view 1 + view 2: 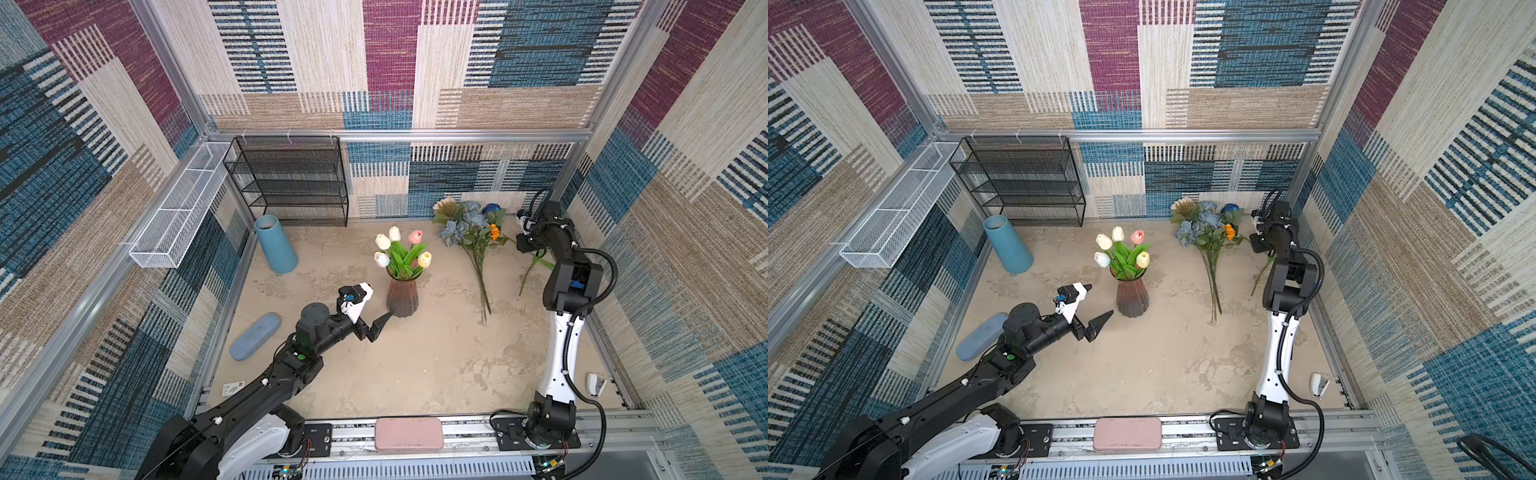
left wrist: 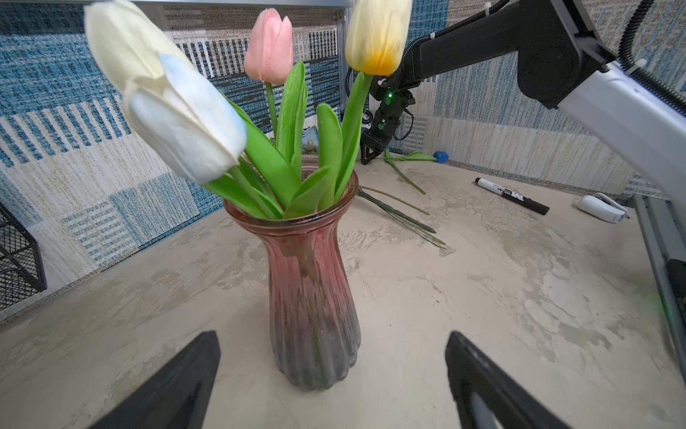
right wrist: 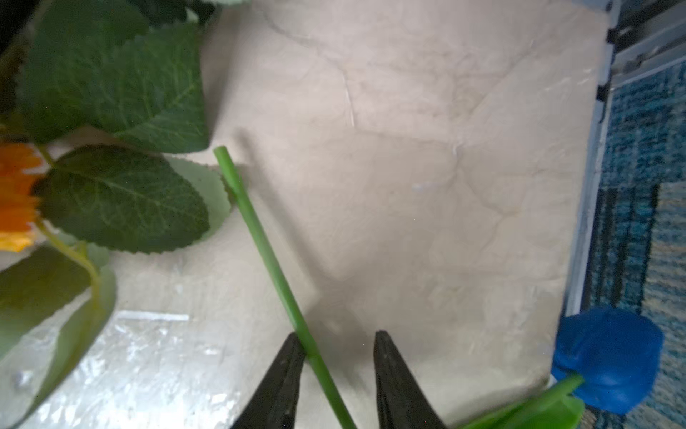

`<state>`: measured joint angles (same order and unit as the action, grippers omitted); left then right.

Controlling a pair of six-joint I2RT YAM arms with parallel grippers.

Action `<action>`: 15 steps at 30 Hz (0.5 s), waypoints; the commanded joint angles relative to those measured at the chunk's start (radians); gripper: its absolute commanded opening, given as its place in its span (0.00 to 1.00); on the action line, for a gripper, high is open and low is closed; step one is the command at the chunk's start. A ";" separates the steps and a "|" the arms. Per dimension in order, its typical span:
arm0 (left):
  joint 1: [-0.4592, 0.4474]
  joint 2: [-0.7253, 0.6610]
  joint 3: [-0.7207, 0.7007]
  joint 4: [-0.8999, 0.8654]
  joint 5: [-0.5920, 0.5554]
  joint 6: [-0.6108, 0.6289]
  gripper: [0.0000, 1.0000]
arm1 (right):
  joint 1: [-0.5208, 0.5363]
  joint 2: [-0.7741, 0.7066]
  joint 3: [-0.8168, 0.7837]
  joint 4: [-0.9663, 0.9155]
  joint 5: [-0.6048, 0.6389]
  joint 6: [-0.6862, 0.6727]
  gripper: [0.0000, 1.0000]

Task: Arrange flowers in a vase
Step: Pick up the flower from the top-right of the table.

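A ribbed pink glass vase point(image 1: 402, 297) point(image 1: 1132, 297) point(image 2: 313, 297) stands mid-table holding white, pink, yellow and pale blue tulips point(image 1: 399, 249) point(image 2: 185, 119). My left gripper point(image 1: 380, 300) point(image 1: 1100, 299) point(image 2: 332, 334) hovers just left of the vase, open and empty. At the back right lie the pale blue rose bunch point(image 1: 465, 226), a cream sunflower point(image 1: 444, 205), an orange bloom point(image 1: 493, 232) point(image 3: 15, 193) and a deep blue rose point(image 1: 493, 208) point(image 3: 608, 360). My right gripper point(image 1: 527, 246) point(image 3: 337, 336) is down over a green stem point(image 3: 267, 252). The stem touches one finger, with a gap to the other.
A blue cylinder vase point(image 1: 276, 245) stands at the back left before a black wire shelf point(image 1: 291, 178) and a white mesh basket point(image 1: 178, 208). A blue oval pad point(image 1: 255, 336), a pink case point(image 1: 408, 433), a marker point(image 2: 512, 195) and a white stapler point(image 1: 595, 384) sit near the edges.
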<state>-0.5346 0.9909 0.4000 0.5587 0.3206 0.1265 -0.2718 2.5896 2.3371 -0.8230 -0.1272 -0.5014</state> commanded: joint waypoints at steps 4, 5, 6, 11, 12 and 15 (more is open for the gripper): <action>-0.001 -0.006 0.016 -0.002 0.002 0.014 0.98 | -0.006 0.002 -0.016 0.007 -0.036 -0.025 0.17; -0.001 -0.005 0.017 0.000 0.002 0.013 0.98 | -0.006 -0.004 -0.021 0.007 -0.044 -0.030 0.15; -0.001 -0.004 0.019 0.003 0.003 0.012 0.98 | -0.006 -0.013 -0.033 0.017 -0.045 -0.033 0.13; 0.000 0.006 0.026 0.006 0.005 0.009 0.98 | -0.006 -0.059 -0.081 0.041 -0.069 -0.040 0.06; -0.001 0.006 0.026 0.005 0.006 0.010 0.98 | -0.006 -0.068 -0.085 0.039 -0.072 -0.041 0.05; 0.000 0.007 0.027 0.006 0.005 0.010 0.98 | -0.006 -0.106 -0.102 0.028 -0.071 -0.033 0.02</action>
<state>-0.5350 0.9958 0.4171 0.5568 0.3206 0.1261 -0.2790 2.5267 2.2448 -0.7830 -0.1802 -0.5388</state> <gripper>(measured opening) 0.976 0.066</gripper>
